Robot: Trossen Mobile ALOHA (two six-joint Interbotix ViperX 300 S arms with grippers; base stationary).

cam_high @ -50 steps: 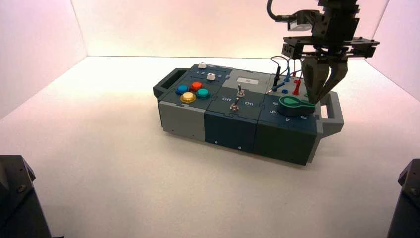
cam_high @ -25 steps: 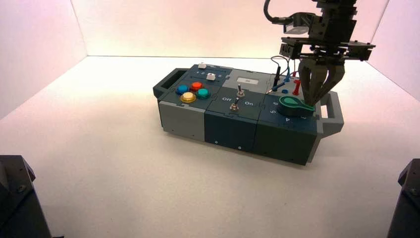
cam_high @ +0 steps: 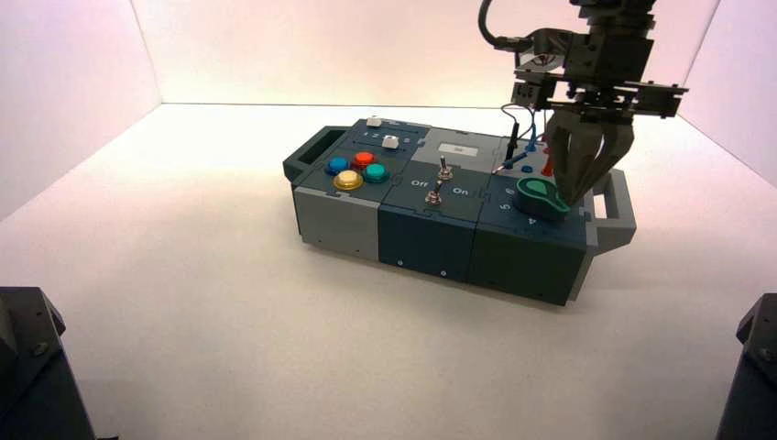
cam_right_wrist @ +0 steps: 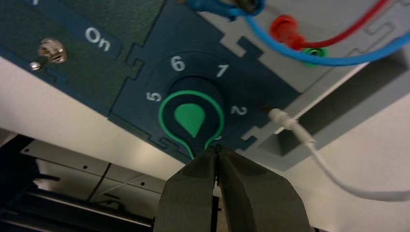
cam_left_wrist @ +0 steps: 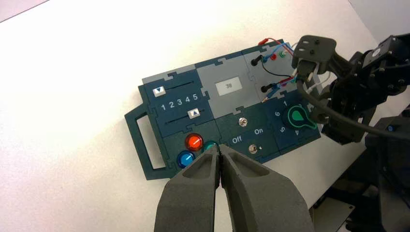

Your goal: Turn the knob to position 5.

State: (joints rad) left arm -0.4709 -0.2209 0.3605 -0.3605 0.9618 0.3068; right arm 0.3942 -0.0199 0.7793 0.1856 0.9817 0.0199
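Observation:
The green teardrop knob (cam_high: pixel 541 195) sits at the right end of the box (cam_high: pixel 431 234). In the right wrist view the knob (cam_right_wrist: pixel 193 118) points its tip at my right gripper (cam_right_wrist: pixel 216 151), away from the white 6. The white 5 (cam_right_wrist: pixel 153 96) lies well to one side of the tip. The right gripper (cam_high: pixel 574 196) is shut with nothing in it, and its tips rest against the knob's pointed end. My left gripper (cam_left_wrist: pixel 220 150) hangs high over the button end of the box, shut and empty.
Two metal toggle switches (cam_high: pixel 440 181) stand mid-box between "Off" and "On". Coloured push buttons (cam_high: pixel 355 170) and sliders (cam_left_wrist: pixel 179 101) fill the left end. Red, blue and black wires (cam_high: pixel 527 147) plug in behind the knob. A handle (cam_high: pixel 616 209) sticks out at the right.
The right gripper has slid left and slightly down, staying shut. It has pushed the knob's tip round, from pointing right to pointing toward the box's front right corner.

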